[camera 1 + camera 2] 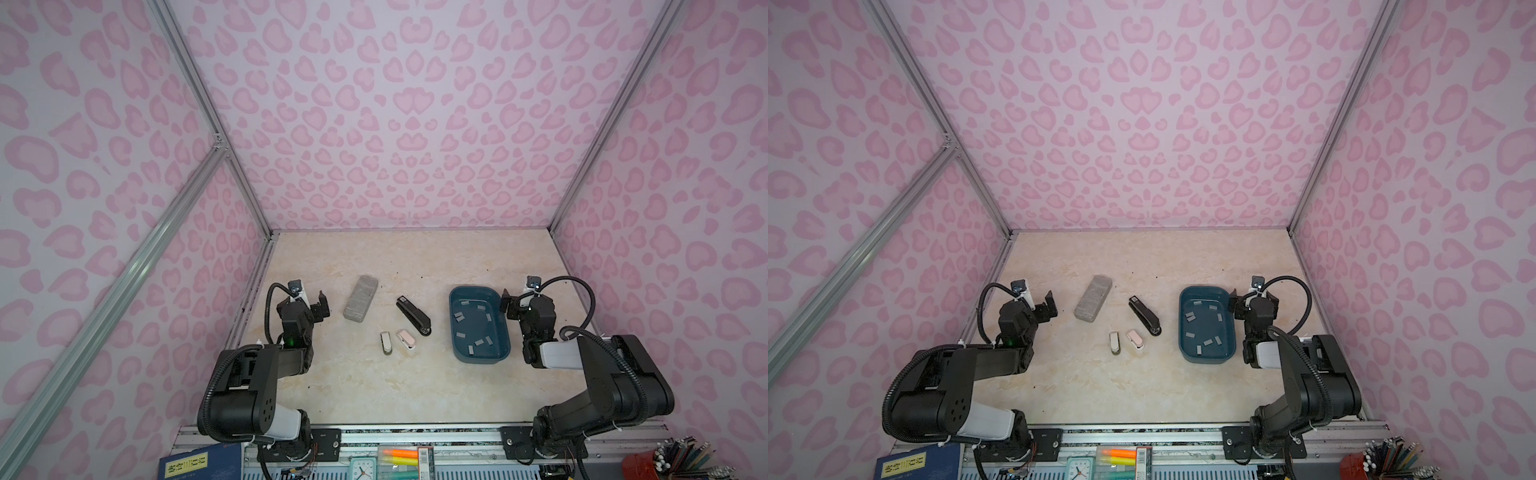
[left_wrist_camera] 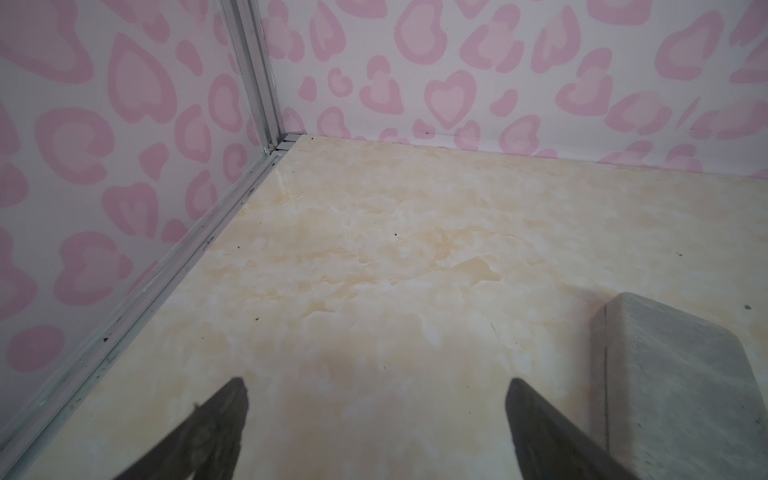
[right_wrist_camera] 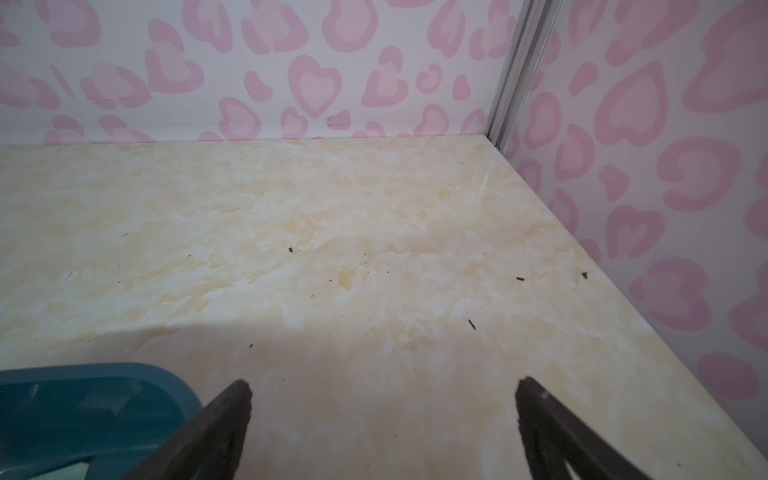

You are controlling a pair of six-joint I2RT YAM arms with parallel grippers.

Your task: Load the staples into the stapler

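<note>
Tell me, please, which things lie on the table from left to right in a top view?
Grey speckled rectangular block → small white stapler → small pink stapler → long black stapler → dark blue plastic tray.

Walls [image 1: 374, 124]: pale lilac-white, printed all over with pink heart-like leopard spots, each a darker pink ring around a lighter centre. Frame rails [image 1: 158, 229]: silver. Table [image 1: 415, 257]: cream, marbled in beige, with scattered dark specks. Block [image 1: 360, 298]: grey, speckled. Stapler [image 1: 413, 315]: black. Tub [image 1: 482, 358]: dark teal. Staples [image 1: 460, 317]: silver-grey. White mini stapler [image 1: 386, 342]: white, with a dark end. Pink mini stapler [image 1: 406, 339]: pale pink and white. Arms [image 1: 249, 390]: black with white sections; a green light [image 1: 291, 341] shows on the left one.
</note>
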